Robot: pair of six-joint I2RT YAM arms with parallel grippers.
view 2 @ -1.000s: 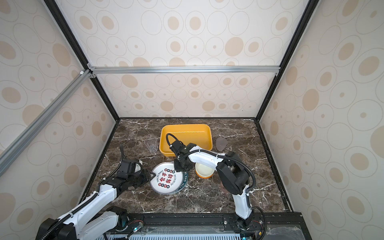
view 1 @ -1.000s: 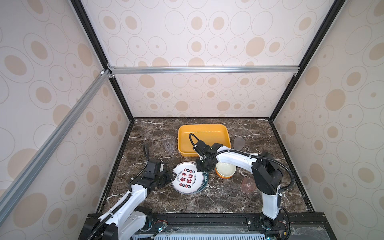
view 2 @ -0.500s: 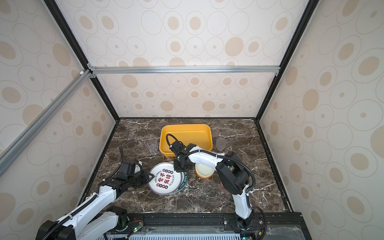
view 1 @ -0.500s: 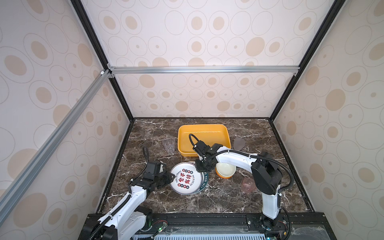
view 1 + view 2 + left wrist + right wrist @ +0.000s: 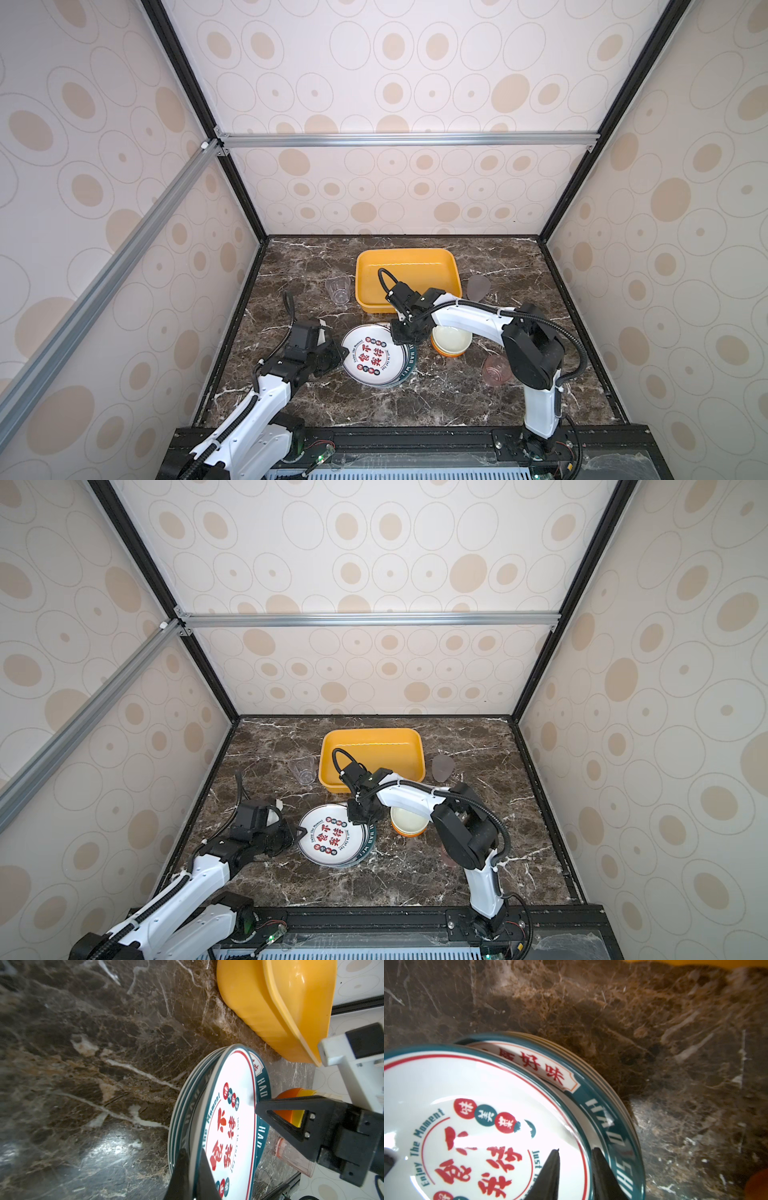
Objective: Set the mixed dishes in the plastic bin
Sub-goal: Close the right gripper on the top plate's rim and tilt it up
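Left gripper (image 5: 192,1157) is clamping shut on the top plate (image 5: 374,357), at its rim facing the surface's (image 5: 415,399) left edge. Right gripper (image 5: 576,1153) is straddling the opposite rim, pinching or not I can't tell, likely sharing the lift off the stack (image 5: 410,362). Plate is sitting mid-surface, just before the bin (image 5: 374,307), face-up, slightly tilted; round, no long axis.
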